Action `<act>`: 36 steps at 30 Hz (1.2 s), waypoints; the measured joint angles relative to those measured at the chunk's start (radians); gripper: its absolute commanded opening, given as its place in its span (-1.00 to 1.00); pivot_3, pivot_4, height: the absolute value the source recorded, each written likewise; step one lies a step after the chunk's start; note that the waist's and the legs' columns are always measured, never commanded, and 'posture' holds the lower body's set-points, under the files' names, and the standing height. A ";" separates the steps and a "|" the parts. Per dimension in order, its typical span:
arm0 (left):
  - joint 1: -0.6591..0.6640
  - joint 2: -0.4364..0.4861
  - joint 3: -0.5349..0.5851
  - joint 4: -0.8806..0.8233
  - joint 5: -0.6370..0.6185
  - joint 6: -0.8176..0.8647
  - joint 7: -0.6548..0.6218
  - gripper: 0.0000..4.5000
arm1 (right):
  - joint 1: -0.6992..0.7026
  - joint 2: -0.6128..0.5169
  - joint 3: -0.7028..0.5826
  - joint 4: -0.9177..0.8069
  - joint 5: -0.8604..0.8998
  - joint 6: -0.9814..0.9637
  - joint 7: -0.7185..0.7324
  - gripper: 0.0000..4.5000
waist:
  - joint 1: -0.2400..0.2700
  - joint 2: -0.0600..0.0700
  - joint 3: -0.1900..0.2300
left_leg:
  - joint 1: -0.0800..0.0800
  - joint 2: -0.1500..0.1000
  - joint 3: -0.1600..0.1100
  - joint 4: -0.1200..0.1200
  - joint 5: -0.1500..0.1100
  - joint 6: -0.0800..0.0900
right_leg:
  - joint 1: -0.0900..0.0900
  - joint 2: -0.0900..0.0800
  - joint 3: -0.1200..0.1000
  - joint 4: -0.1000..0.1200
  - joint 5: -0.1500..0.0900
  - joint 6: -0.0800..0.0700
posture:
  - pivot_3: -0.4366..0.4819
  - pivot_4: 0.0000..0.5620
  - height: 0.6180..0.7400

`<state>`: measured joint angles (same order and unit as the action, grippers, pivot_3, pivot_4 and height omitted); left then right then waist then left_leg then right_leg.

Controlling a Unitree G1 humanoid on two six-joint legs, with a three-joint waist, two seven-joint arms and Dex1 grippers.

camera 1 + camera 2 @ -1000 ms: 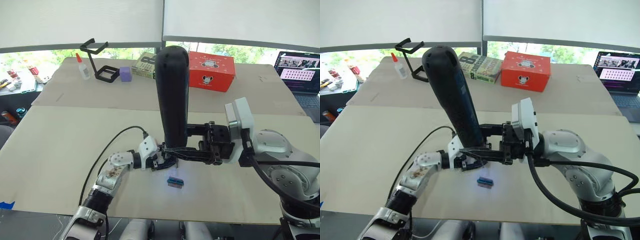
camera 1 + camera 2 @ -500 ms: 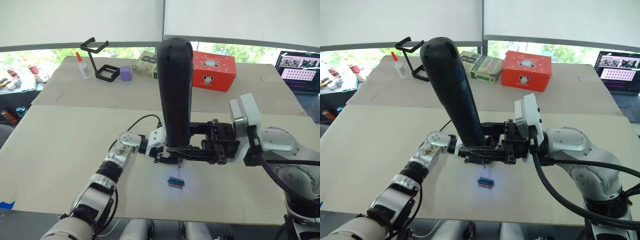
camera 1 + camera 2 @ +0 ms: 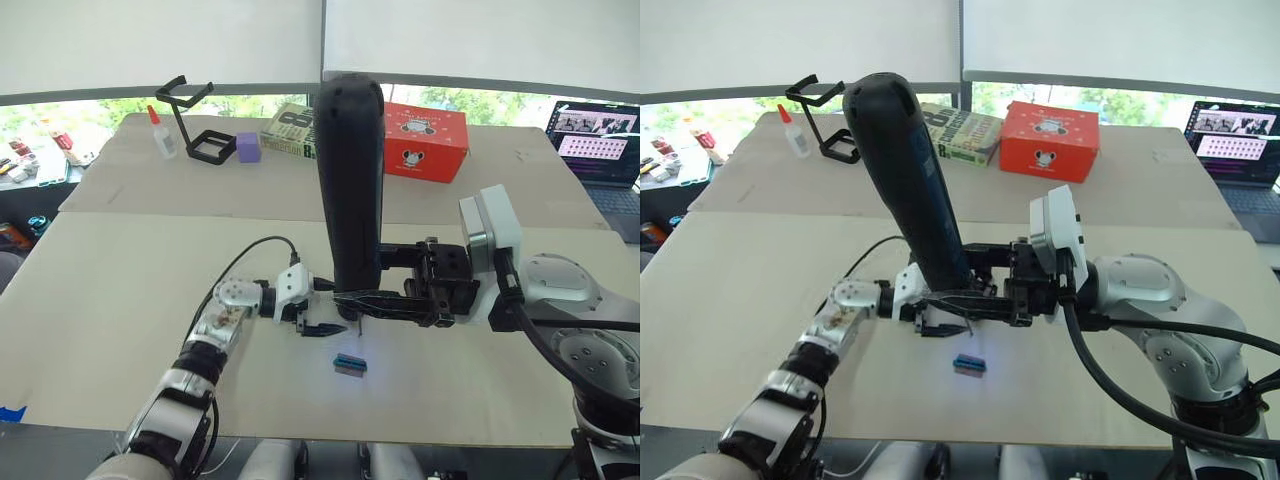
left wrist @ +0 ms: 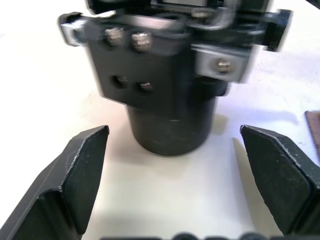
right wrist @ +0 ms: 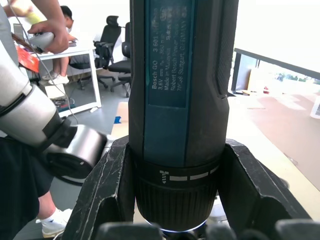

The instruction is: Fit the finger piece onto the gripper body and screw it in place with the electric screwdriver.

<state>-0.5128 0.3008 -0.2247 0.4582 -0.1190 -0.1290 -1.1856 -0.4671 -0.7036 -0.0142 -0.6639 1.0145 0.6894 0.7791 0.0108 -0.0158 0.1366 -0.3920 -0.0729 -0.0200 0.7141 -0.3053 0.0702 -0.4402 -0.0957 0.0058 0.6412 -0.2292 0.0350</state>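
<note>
Two grippers met mid-bench: your right gripper (image 3: pixel 352 302) clamped the electric screwdriver (image 3: pixel 349 180) upright (bit down), while your left gripper (image 4: pixel 175 175) at its 9 o'clock stood wide open, empty, facing the screwdriver's nose.

screwdriver (image 3: pixel 349 190): one, clamped upright in the right end effector (image 3: pixel 352 305)
end effectors: two; the left end effector (image 3: pixel 322 329) spread wide, just beside the screwdriver's tip
green-and-black block (image 3: pixel 350 364): one, near and below both end effectors
desks (image 3: pixel 120 290): two
red box (image 3: pixel 426 141): one
book (image 3: pixel 289 131): one
purple cube (image 3: pixel 250 147): one
glue bottle (image 3: pixel 160 133): one
black stand (image 3: pixel 195 124): one
laptop (image 3: pixel 598 145): one
</note>
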 measured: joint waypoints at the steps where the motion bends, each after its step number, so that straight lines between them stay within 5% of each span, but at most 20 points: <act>1: 0.018 -0.004 0.004 -0.025 0.000 0.014 0.023 1.00 | -0.001 0.001 0.000 0.001 0.000 0.000 0.000 -0.15 | 0.001 0.000 0.000 | 0.001 0.000 0.000 0.000 0.000 0.000 | 0.000 0.000 0.000 0.000 0.000 0.000 | -0.05 -0.47 1.00; 8: 0.119 -0.056 -0.007 -0.192 0.004 0.131 0.180 1.00 | -0.025 0.010 0.004 0.016 -0.001 0.000 0.005 -0.15 | 0.004 0.000 0.000 | 0.001 0.000 0.000 0.000 0.000 0.000 | 0.000 0.000 0.001 0.000 0.000 0.000 | -0.05 -0.47 1.00; 17: 0.126 -0.056 -0.038 -0.213 0.017 0.128 0.214 1.00 | -0.026 0.025 0.010 0.030 -0.015 0.000 0.006 -0.15 | 0.005 0.000 0.000 | 0.001 0.000 0.000 0.000 0.000 0.000 | 0.001 0.000 0.001 0.000 0.000 0.000 | -0.05 -0.47 1.00; 20: 0.104 -0.067 -0.044 -0.183 0.017 0.116 0.215 0.64 | -0.027 0.028 0.011 0.030 -0.022 0.000 0.005 -0.15 | 0.006 0.000 0.000 | 0.001 0.000 0.000 0.000 0.000 0.000 | 0.001 0.000 0.001 0.000 0.000 0.000 | -0.05 -0.47 1.00; 23: 0.081 -0.071 -0.046 -0.146 0.015 0.094 0.202 0.04 | -0.050 0.037 0.026 0.042 -0.034 0.000 0.003 -0.15 | 0.002 0.000 0.000 | 0.001 0.000 0.001 0.000 0.000 0.000 | 0.000 0.000 0.001 0.000 0.000 0.000 | -0.05 -0.47 1.00; 36: 0.019 -0.070 -0.054 -0.044 0.016 0.025 0.148 0.02 | -0.158 0.108 0.089 0.170 -0.185 -0.011 0.037 -0.15 | 0.004 0.000 0.000 | 0.001 -0.001 0.000 0.000 0.000 -0.001 | 0.000 0.000 0.000 0.000 0.000 0.000 | -0.05 -0.47 1.00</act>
<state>-0.4940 0.2313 -0.2783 0.4138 -0.1029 -0.1040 -1.0372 -0.6253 -0.5955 0.0751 -0.4939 0.8291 0.6781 0.8163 0.0149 -0.0158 0.1366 -0.3909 -0.0735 -0.0197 0.7140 -0.3049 0.0694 -0.4399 -0.0954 0.0058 0.6414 -0.2292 0.0350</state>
